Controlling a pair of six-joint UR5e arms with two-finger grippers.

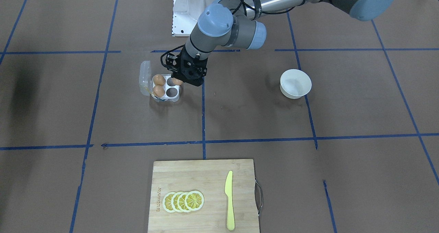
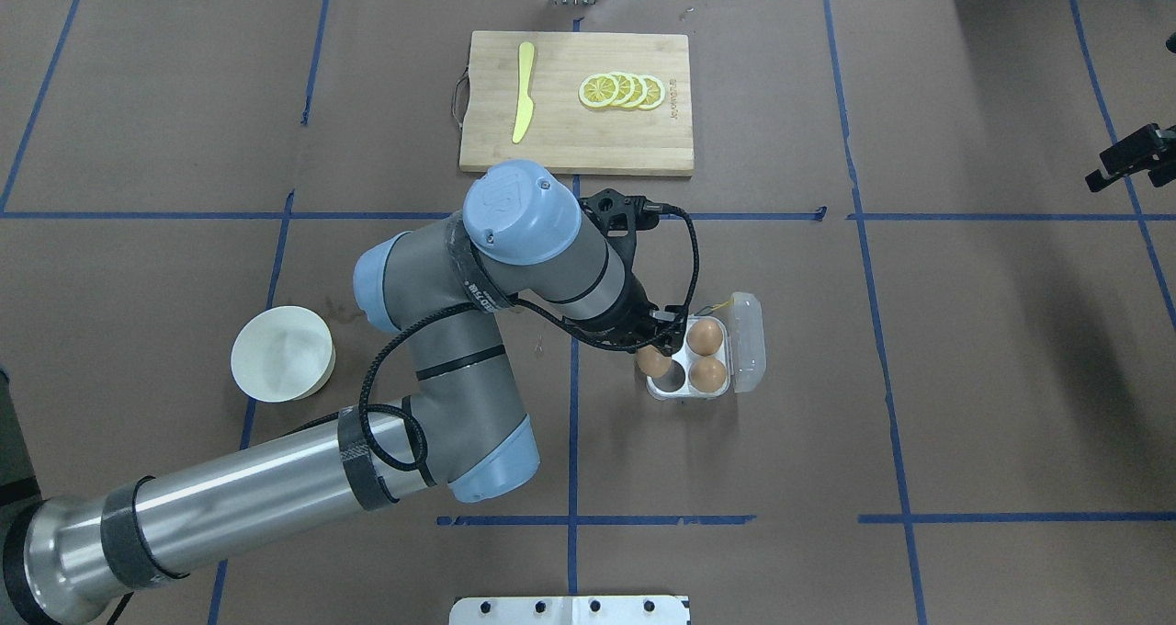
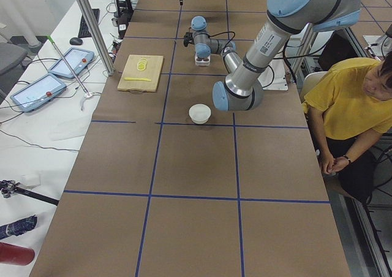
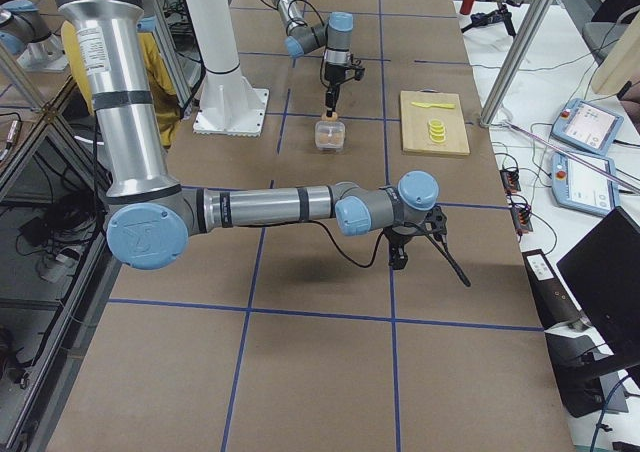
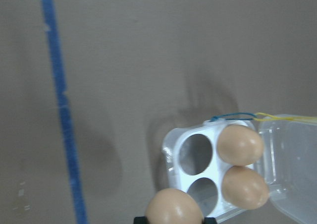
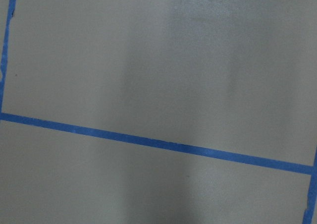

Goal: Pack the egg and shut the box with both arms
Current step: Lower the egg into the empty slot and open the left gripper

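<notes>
Over the egg carton's empty left cells, my left gripper clenches the egg between its jaws, near two seated eggs. My right gripper hangs far right, and its jaws stand wide open.

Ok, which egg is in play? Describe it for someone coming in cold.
Follow the left arm to its tool, beside the open clear box. The egg is the brown one clamped in that tool at the box's side away from the lid; the other two sit in cells next to the lid.
</notes>
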